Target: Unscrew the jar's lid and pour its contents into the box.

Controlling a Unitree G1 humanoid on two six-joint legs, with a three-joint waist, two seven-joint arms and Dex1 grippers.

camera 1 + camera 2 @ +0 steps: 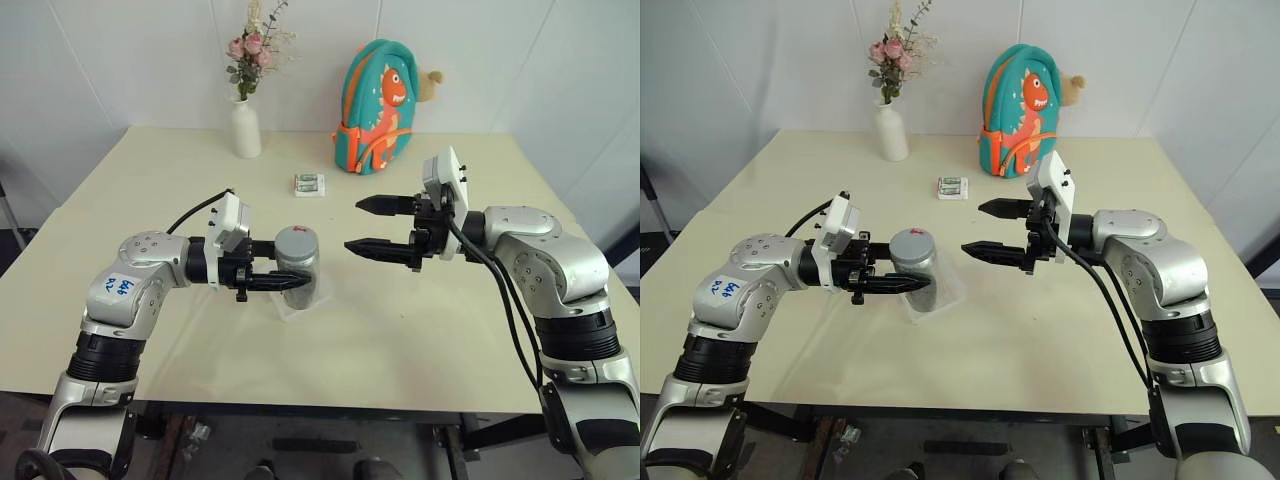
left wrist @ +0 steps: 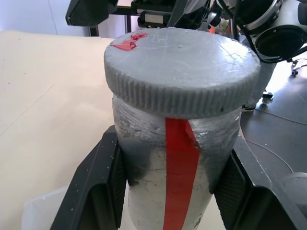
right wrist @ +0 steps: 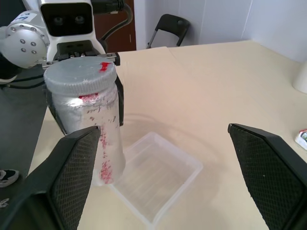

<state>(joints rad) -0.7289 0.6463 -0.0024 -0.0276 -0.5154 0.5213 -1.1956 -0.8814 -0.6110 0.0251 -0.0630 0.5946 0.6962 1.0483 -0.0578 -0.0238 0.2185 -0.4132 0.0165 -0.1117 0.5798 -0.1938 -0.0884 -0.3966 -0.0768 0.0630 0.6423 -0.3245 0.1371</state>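
Cream table [image 1: 420, 330], so: your left gripper [image 1: 285, 281] is clamped round the jar [image 1: 298, 272] above the box [image 3: 158, 177]. Right gripper [image 1: 380, 228] gapes beside it. Grab the ribbed lid [image 2: 180, 72] rim; looks light, probably slick.

The jar [image 2: 177, 158] runs off the bottom edge of the left wrist view, so its base is cut away, and the two black fingers [image 2: 103, 191] pressed against its sides cover part of its wall. Its frosted wall hides the contents. From the head views, the box [image 1: 300, 305] sits mostly behind the jar and left gripper [image 1: 285, 283], leaving perhaps a faint clear edge. In the right wrist view the box's near corner is in view between the fingers. The small packet [image 1: 309, 184] is too small to read.
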